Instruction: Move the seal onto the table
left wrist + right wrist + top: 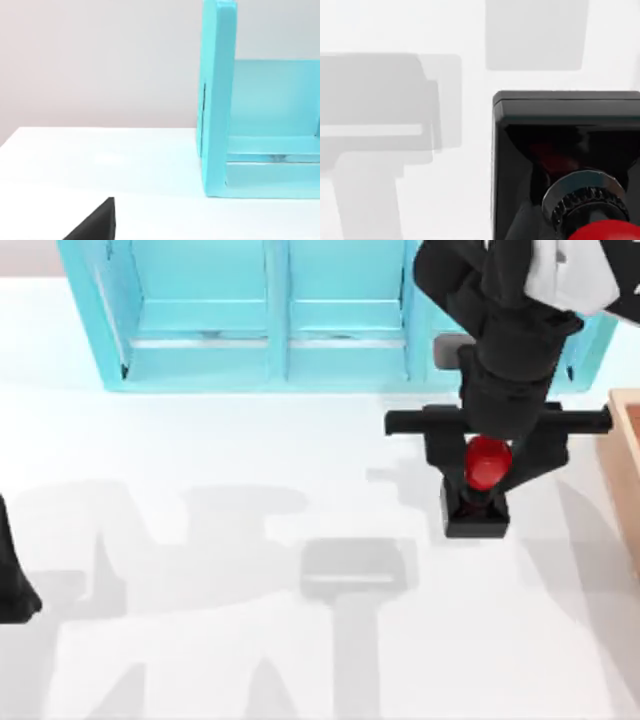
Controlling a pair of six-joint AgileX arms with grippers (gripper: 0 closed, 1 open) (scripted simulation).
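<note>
The seal (487,462) has a glossy red knob over a black square base and hangs a little above the white table (200,440), right of centre. A grey shadow lies apart from it on the table, to its left. My right gripper (488,480) reaches down from the back right and is shut on the seal, one black finger on each side of the red knob. In the right wrist view the seal (560,115) is seen close up, with the table (395,200) below it. My left arm (15,590) is parked at the left edge.
A turquoise shelf unit (270,320) with three bays stands along the back edge and also appears as the shelf (220,100) in the left wrist view. A tan wooden box (628,470) sits at the right edge, close to the right gripper.
</note>
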